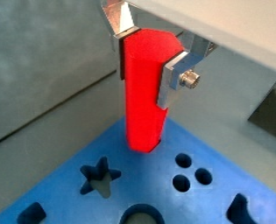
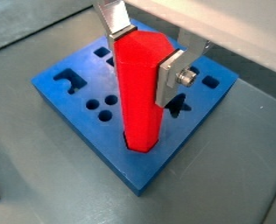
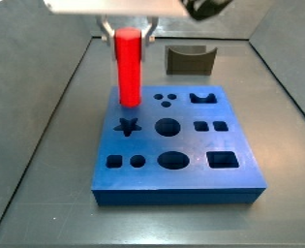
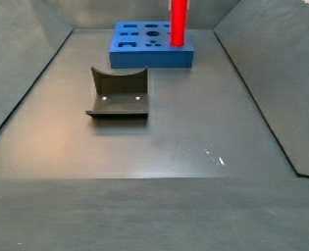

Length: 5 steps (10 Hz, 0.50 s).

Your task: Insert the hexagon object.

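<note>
The hexagon object is a tall red six-sided bar, standing upright. My gripper is shut on its upper end, with one silver finger flat against each side. The bar's lower end meets a hole at one corner of the blue block, and a dark rim shows around its foot. In a side view the bar stands at the block's back left corner under the gripper. It also shows in a wrist view and a side view, where the gripper is out of frame.
The blue block has several other holes, among them a star, round ones and a square. The dark fixture stands on the grey floor behind the block and shows in both side views. Grey walls enclose the floor.
</note>
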Tool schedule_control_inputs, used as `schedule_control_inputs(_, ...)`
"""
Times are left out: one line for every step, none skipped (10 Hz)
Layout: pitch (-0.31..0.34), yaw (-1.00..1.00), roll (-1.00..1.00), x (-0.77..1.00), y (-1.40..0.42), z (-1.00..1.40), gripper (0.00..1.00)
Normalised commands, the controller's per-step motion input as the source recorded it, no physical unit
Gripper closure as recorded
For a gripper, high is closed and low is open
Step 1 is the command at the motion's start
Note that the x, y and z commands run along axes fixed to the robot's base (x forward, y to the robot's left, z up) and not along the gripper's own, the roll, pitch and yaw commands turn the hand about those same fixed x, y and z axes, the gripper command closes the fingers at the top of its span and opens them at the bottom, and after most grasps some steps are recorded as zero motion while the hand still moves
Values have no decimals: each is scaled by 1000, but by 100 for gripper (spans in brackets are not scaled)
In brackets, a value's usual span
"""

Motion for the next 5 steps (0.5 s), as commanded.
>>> schedule_control_inputs(-100,0,59,-54,23,-1000,100)
schedule_control_inputs(-93,0,153,-57,20,-957,100)
schedule_control_inputs(-307,0,-54,-100,0,-486,100)
schedule_control_inputs(-54,0,0,-11,0,0,100)
schedule_control_inputs(0,0,0,0,0,0,100)
